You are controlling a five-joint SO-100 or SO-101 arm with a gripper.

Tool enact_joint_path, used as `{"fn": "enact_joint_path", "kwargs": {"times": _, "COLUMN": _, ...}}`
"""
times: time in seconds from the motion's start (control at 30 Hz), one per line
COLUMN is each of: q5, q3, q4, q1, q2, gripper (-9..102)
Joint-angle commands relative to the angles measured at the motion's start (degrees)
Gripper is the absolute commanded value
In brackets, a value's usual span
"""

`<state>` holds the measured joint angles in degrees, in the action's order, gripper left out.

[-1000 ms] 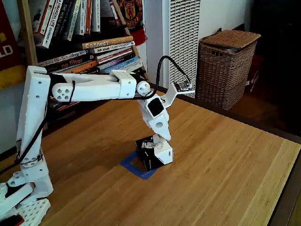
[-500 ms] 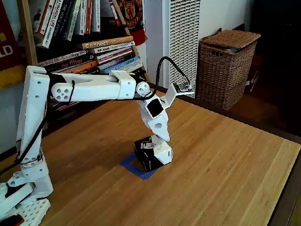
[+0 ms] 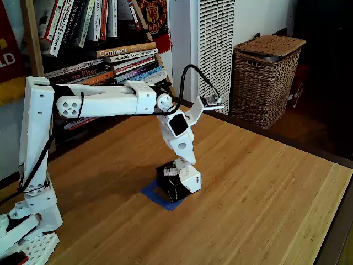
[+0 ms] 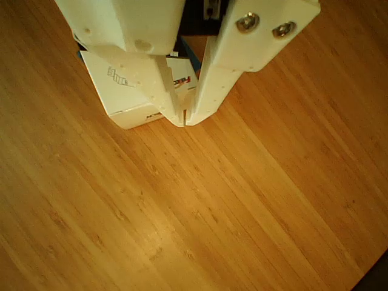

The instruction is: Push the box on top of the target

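Observation:
In the fixed view the black and white box (image 3: 177,181) sits on the wooden table, over most of the blue tape target (image 3: 159,199), whose left and front corner stick out from under it. My gripper (image 3: 190,160) points down at the box's top right edge and touches it. In the other view the gripper (image 4: 185,119) is shut, its two white fingertips (image 4: 173,106) pressed together with nothing between them, resting against the near edge of the white box (image 4: 118,91).
A wicker basket (image 3: 266,77) stands at the back right beyond the table. A bookshelf (image 3: 105,49) and a white slatted panel (image 3: 212,44) are behind the arm. The arm's base (image 3: 25,229) is at the left. Open wood lies right of the box, up to the table edge (image 3: 331,237).
The arm has swung slightly to the left, and the box has slid a little left with it, further over the blue tape.

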<state>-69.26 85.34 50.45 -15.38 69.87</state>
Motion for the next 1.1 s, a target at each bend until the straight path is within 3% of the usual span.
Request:
{"fn": "enact_joint_path", "kwargs": {"times": 0.0, "q5": 0.2, "q3": -0.1, "q4": 0.1, "q1": 0.9, "q2": 4.8, "gripper": 0}}
{"fn": "enact_joint_path", "kwargs": {"times": 1.07, "q5": 0.6, "q3": 3.4, "q4": -0.7, "q1": 1.9, "q2": 7.1, "gripper": 0}}
